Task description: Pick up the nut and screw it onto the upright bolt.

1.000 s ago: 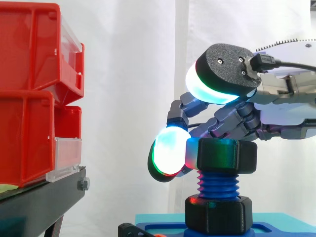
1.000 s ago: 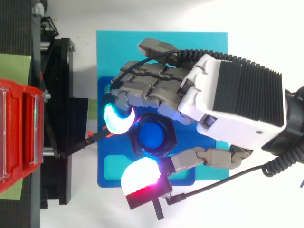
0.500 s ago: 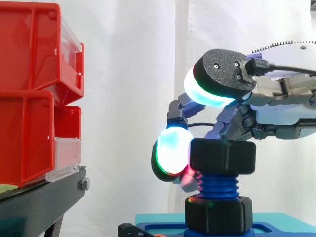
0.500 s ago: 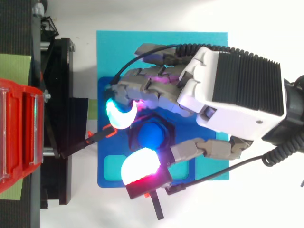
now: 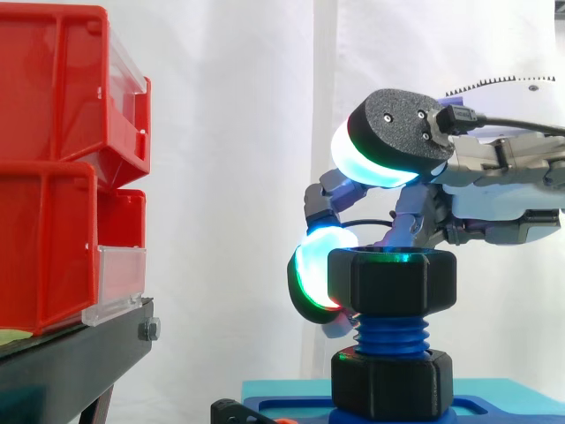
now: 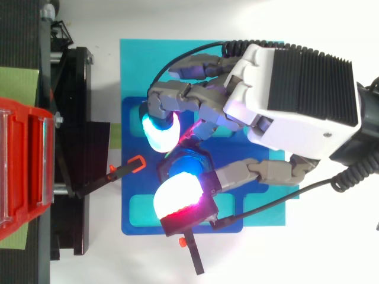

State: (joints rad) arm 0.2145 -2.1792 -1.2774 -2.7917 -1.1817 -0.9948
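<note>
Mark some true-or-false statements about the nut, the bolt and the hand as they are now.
1. The nut sits on the thread of the blue bolt. True.
2. The nut is screwed right down against the black base of the bolt. False: a stretch of blue thread shows between the nut and the base.
3. In the side view the red bins stand to the right of the bolt. False: they stand to its left, on the black stand.
4. The hand has its fingers curled round the nut. True.
</note>
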